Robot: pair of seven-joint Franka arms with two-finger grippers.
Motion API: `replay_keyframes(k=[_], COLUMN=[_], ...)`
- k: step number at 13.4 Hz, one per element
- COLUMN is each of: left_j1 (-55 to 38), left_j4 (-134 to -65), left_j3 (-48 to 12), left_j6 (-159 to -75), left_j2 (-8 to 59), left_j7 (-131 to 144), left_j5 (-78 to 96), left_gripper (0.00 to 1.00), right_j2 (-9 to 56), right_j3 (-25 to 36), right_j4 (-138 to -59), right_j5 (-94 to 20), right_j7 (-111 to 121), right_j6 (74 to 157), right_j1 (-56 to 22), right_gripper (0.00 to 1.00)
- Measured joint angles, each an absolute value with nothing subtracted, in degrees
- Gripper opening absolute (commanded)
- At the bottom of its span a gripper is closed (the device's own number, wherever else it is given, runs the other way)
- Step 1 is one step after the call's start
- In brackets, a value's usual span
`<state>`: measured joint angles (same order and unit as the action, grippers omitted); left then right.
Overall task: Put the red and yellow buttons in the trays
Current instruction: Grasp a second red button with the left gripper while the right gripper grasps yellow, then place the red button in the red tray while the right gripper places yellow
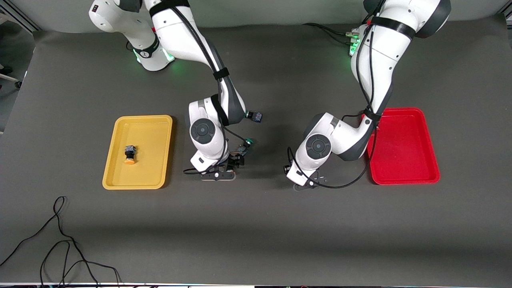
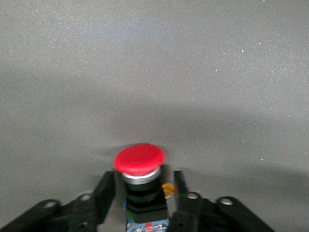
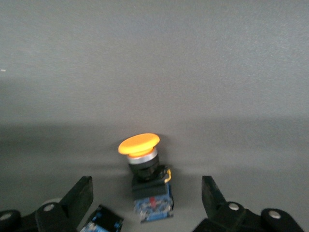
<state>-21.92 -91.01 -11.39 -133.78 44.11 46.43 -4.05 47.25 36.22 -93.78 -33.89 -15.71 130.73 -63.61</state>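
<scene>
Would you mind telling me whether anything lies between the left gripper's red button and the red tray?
Nothing visible does. The left gripper has its fingers around the red button, and only bare mat shows between the arm and the red tray, which is toward the left arm's end of the table.

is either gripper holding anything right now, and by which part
The left gripper is closing on the black body of a red button, below its cap. The right gripper is open around a yellow button, holding nothing.
</scene>
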Motion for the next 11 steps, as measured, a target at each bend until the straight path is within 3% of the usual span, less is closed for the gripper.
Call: replay_keyframes(k=[4, 7, 8, 11], left_j1=[-21.81, -20.12, -18.30, -9.55], left_j4=[-90.31, -87.87, -87.71, -90.10], left_j3=[-10.72, -8.86, -8.56, -8.16], left_j6=[-131.91, -120.28, -115.21, -105.45], left_j2=[42.84, 36.17, 32.75, 24.04], left_j7=[46.43, 43.48, 39.84, 27.49], left_j5=[-4.21, -5.45, -5.59, -5.69], left_gripper=[0.00, 0.00, 0.00, 0.00], right_j2=[48.48, 48.57, 48.61, 48.61], right_j3=[35.32, 34.45, 34.24, 34.18], right_j4=[-93.77, -93.87, -93.88, -93.82], right_j5=[-33.91, -33.91, -33.91, -33.92], right_j7=[-15.71, -15.71, -15.71, -15.59], right_j6=[131.92, 133.13, 133.35, 133.63], right_j1=[-63.37, -63.24, -63.23, -63.15], right_gripper=[0.67, 0.33, 0.27, 0.27])
